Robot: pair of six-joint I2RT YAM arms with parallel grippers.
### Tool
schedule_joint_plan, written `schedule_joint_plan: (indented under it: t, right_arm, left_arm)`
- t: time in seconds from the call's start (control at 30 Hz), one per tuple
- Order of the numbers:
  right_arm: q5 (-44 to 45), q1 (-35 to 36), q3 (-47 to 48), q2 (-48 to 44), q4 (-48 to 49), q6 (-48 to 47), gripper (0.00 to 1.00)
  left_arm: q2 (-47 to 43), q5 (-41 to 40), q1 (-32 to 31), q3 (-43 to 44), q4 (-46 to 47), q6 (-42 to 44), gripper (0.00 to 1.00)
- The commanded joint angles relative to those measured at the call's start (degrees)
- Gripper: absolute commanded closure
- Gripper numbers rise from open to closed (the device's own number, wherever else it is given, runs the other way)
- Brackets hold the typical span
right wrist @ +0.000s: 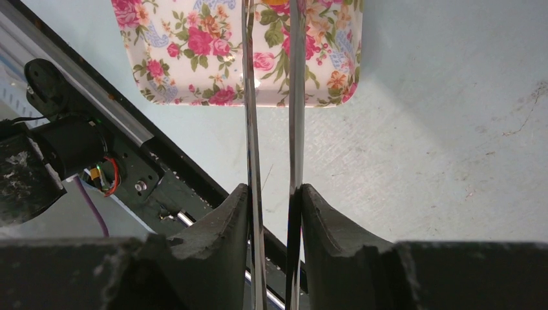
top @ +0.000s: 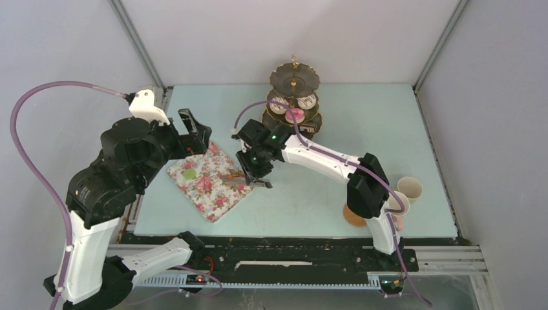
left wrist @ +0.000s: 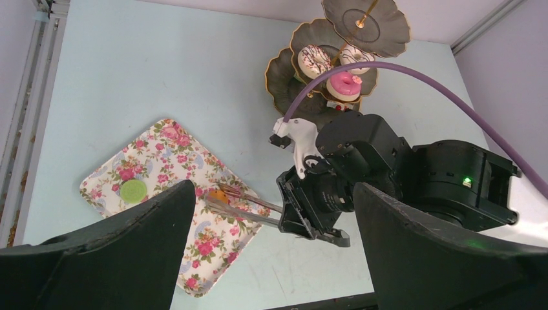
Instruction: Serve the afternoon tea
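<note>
A floral tray (top: 210, 194) lies left of centre with a green cake (top: 189, 174) and an orange cake (left wrist: 215, 194) on it. My right gripper (top: 255, 173) is shut on the grey tongs (right wrist: 296, 97), both blades pressed between its fingers (right wrist: 226, 219). The tong tips (left wrist: 223, 197) sit either side of the orange cake. A pink doughnut (top: 295, 115) and two white doughnuts (left wrist: 315, 59) rest on the tiered stand (top: 294, 77). My left gripper (top: 194, 132) hangs open and empty above the tray's far corner.
A cream cup (top: 410, 188), a pink cup (top: 397, 208) and a brown coaster (top: 354, 215) stand at the near right by the right arm's base. The black rail (right wrist: 161, 174) runs along the table's near edge.
</note>
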Motion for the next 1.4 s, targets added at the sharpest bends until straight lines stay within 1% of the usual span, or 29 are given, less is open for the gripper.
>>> schedule_joint_plan:
  t: [0.0, 0.2, 0.63, 0.97, 1.23, 1.37]
  right_arm:
    - [-1.98, -0.79, -1.44, -5.19, 4.18, -0.18, 0.77]
    - [-4.37, -1.7, -6.22, -8.11, 8.48, 0.93, 0.77]
    - [-14.21, -5.6, -15.52, -11.83, 18.57, 7.35, 0.79]
    - [-18.72, -7.46, -19.13, -14.29, 24.16, 10.43, 0.79]
    - [-23.16, -9.49, -22.95, -16.38, 30.39, 15.59, 0.79]
    - [-24.34, -10.01, -23.9, -17.25, 31.85, 17.15, 0.79]
  left_arm:
    - [0.0, -0.23, -0.49, 0.33, 1.11, 0.34, 0.0]
    - [-0.06, -0.28, -0.51, 0.32, 1.08, 0.35, 0.0]
    - [-0.4, -0.09, -0.52, -0.29, 1.09, 0.18, 0.0]
    - [-0.17, -0.34, -0.52, 0.31, 1.07, 0.17, 0.0]
    - [-0.16, -0.16, -0.46, 0.4, 0.94, -0.09, 0.0]
    - [-0.07, -0.14, -0.53, 0.41, 0.93, -0.18, 0.0]
